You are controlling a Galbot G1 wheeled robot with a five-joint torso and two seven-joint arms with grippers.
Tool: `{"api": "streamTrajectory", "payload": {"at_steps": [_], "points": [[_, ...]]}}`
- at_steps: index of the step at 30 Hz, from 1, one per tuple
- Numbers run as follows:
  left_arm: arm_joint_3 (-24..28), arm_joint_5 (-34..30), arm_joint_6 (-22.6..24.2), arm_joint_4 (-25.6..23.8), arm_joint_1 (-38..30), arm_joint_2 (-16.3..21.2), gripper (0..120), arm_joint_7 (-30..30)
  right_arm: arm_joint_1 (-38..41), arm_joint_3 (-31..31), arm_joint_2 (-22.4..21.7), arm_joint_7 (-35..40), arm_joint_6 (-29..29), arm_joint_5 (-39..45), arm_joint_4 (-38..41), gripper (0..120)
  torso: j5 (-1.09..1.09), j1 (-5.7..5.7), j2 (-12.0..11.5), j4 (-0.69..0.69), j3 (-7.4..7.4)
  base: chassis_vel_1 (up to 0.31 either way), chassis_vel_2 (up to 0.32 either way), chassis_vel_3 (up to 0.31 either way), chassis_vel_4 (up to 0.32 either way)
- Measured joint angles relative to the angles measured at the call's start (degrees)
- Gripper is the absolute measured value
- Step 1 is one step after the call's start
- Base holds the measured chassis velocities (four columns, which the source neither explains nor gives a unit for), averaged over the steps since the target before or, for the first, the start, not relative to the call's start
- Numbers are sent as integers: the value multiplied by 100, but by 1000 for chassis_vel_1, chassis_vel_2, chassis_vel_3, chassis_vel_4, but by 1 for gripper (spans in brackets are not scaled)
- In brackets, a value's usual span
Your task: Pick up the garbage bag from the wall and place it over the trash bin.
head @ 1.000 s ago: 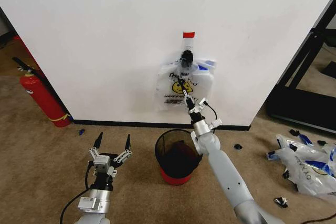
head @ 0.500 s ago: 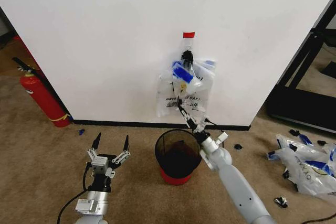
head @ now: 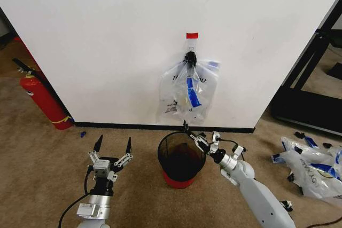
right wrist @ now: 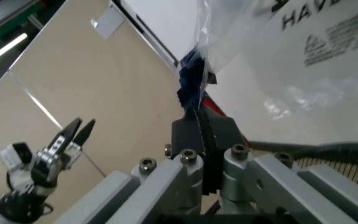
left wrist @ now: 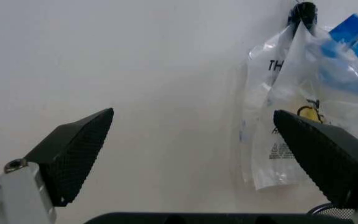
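We see a red fire extinguisher [head: 38, 96] and spare bags [head: 312, 165] aside; translucent white garbage bag [head: 188, 92] hangs above our right gripper [head: 188, 132], jaws closed on its edge over the black mesh trash bin [head: 180, 158]; left gripper [head: 113, 145] gapes, empty.

Left gripper [left wrist: 191, 163] spread wide, textured black fingers [left wrist: 73, 149] apart, facing the wall [left wrist: 135, 70]. Garbage bag [left wrist: 303, 107] hanging from black clip [left wrist: 303, 11], blue handles near top.
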Motion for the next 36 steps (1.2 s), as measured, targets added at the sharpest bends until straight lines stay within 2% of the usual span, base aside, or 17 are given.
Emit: {"api": "streamTrajectory", "payload": {"at_steps": [24,30,34,36], "points": [[9,-57,-64,68,-40,37,100,-7,-530,42,-171,-534,92,-574,272,0,-1,0,0,0,0,0,0,0,0],[-4,-73,-76,69,-29,71,100,-7,-510,67,-129,-68,406,-322,298,0,0,0,0,0,0,0,0,0,0],[-15,-102,-87,74,-22,94,100,-9,-558,-153,-83,965,868,371,922,0,0,0,-1,1,0,0,0,0,0],[-15,-104,-89,74,-19,95,100,-9,-569,-205,-91,1186,950,438,1080,1,-1,0,-1,1,0,0,0,0,0]]}}
